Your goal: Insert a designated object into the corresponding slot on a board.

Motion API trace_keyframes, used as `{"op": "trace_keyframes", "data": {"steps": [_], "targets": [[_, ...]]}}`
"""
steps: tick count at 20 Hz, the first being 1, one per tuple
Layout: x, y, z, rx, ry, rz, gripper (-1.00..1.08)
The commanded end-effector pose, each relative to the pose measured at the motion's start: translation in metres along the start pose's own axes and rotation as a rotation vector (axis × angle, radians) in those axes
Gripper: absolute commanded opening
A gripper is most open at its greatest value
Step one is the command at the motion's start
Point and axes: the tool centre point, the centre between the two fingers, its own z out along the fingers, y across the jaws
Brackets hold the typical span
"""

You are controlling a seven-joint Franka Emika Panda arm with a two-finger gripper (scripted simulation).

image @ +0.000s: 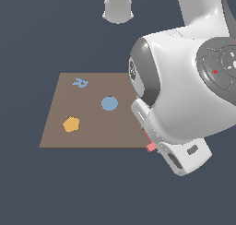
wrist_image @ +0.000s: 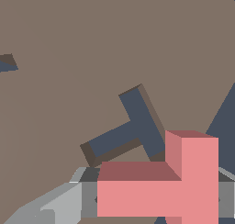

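The arm (image: 184,81) has a glossy white shell, like smooth plastic, with bright reflections. The board (image: 92,132) looks matt brown and flat, without grain. The pink T-shaped piece (wrist_image: 183,191) is matt and smooth, plainly coloured.

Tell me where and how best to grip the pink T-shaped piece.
Judging by the wrist view, grip the pink T-shaped piece along its stem, from above, one finger on the stem's free end, the other on the outer side of the crossbar. That leaves the outline clear for the T-shaped slot in the board.
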Motion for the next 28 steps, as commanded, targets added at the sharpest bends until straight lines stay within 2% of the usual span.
{"op": "trace_keyframes", "data": {"steps": [1, 7, 14, 20, 28], "targets": [[0.005, -0.002, -0.001, 0.0, -0.001, -0.093, -1.0], [0.014, -0.008, -0.001, 0.0, -0.001, -0.264, -1.0], [0.02, -0.013, -0.001, 0.0, -0.001, -0.394, -1.0], [0.021, -0.015, -0.001, 0.001, -0.001, -0.446, -1.0], [0.022, -0.016, 0.007, 0.0, 0.0, -0.451, -1.0]]}}
